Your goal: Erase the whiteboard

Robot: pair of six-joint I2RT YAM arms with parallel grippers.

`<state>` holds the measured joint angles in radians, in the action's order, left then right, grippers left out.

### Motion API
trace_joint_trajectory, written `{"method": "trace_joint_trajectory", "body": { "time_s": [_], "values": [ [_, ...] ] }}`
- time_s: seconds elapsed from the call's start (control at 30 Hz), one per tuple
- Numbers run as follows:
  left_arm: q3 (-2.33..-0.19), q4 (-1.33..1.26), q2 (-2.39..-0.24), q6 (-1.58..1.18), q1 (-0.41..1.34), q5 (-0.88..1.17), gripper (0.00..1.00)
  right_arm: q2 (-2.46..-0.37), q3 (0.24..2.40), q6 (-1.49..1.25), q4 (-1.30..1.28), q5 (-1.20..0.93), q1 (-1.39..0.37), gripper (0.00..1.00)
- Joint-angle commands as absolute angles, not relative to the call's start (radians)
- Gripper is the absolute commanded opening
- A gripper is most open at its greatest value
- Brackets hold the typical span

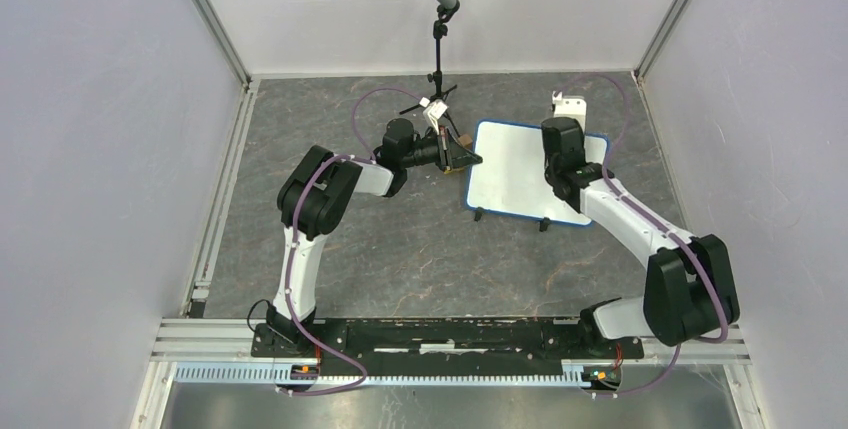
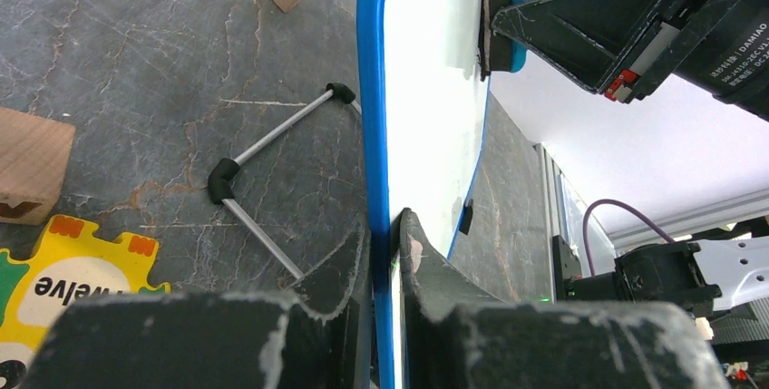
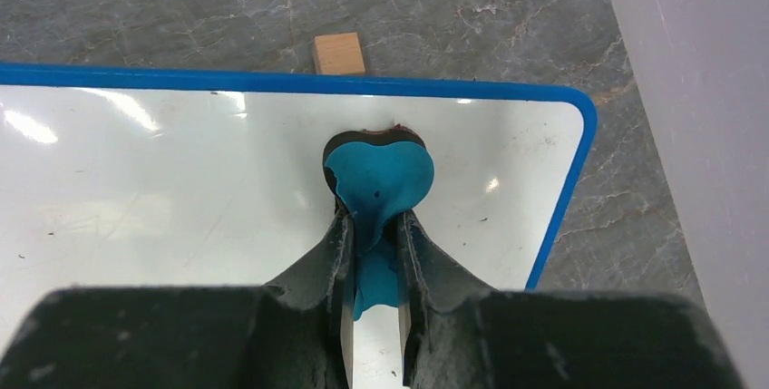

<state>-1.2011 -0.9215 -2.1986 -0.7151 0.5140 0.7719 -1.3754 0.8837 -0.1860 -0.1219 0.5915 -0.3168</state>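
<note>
Whiteboard gripped at its rim, eraser against its face.
The whiteboard stands propped and tilted on the grey surface, right of centre. The left jaws are clenched on its blue rim. The right jaws grasp a blue-and-black eraser, its pad touching the white face near a rounded corner.

Lab cell: white partitions, aluminium framing

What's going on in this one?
The left gripper is clamped on the blue rim of the whiteboard, steadying it. The right gripper pinches a blue eraser and presses it against the board's face near a corner. The face seen from the right wrist looks nearly clean.
</note>
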Motion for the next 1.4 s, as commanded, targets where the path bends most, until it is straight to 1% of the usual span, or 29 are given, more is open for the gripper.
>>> {"method": "trace_joint_trajectory", "body": {
  "time_s": [0.0, 0.17, 0.27, 0.33, 0.4, 0.5, 0.67, 0.77, 0.87, 0.97, 1.13, 1.2, 1.3, 1.37],
  "values": [
    [-1.177, -0.855, -2.188, -0.614, 0.491, 0.729, 0.02, -1.417, 0.902, -0.166, -0.173, 0.601, -0.35, 0.15],
    [-1.177, -0.845, -2.187, -0.607, 0.491, 0.727, 0.02, -1.551, 1.073, -0.173, -0.201, 0.583, -0.515, 0.15],
    [-1.175, -0.843, -2.186, -0.603, 0.491, 0.726, 0.02, -1.61, 1.154, -0.187, -0.205, 0.551, -0.548, 0.15],
    [-1.175, -0.837, -2.185, -0.6, 0.491, 0.726, 0.02, -1.626, 1.164, -0.192, -0.192, 0.537, -0.548, 0.15],
    [-1.175, -0.837, -2.184, -0.599, 0.49, 0.725, 0.02, -1.62, 1.152, -0.186, -0.191, 0.582, -0.544, 0.15],
    [-1.173, -0.836, -2.183, -0.602, 0.486, 0.726, 0.02, -1.568, 1.057, -0.191, -0.162, 0.625, -0.511, 0.15],
    [-1.17, -0.842, -2.184, -0.609, 0.483, 0.727, 0.02, -1.396, 0.757, -0.265, -0.037, 0.621, -0.359, 0.15],
    [-1.166, -0.843, -2.182, -0.611, 0.483, 0.728, 0.02, -1.346, 0.657, -0.283, -0.007, 0.665, -0.313, 0.15],
    [-1.159, -0.844, -2.179, -0.611, 0.482, 0.729, 0.02, -1.321, 0.59, -0.297, 0.053, 0.693, -0.309, 0.15],
    [-1.159, -0.843, -2.178, -0.61, 0.482, 0.727, 0.02, -1.314, 0.56, -0.271, 0.129, 0.705, -0.383, 0.14],
    [-1.164, -0.839, -2.181, -0.611, 0.482, 0.727, 0.02, -1.394, 0.631, -0.255, 0.221, 0.785, -0.626, 0.15],
    [-1.163, -0.838, -2.181, -0.608, 0.482, 0.728, 0.02, -1.45, 0.681, -0.268, 0.251, 0.778, -0.693, 0.14],
    [-1.161, -0.829, -2.177, -0.602, 0.482, 0.727, 0.02, -1.547, 0.777, -0.263, 0.259, 0.758, -0.76, 0.15],
    [-1.16, -0.826, -2.175, -0.597, 0.482, 0.728, 0.02, -1.581, 0.817, -0.258, 0.248, 0.76, -0.772, 0.15]
  ]
}}
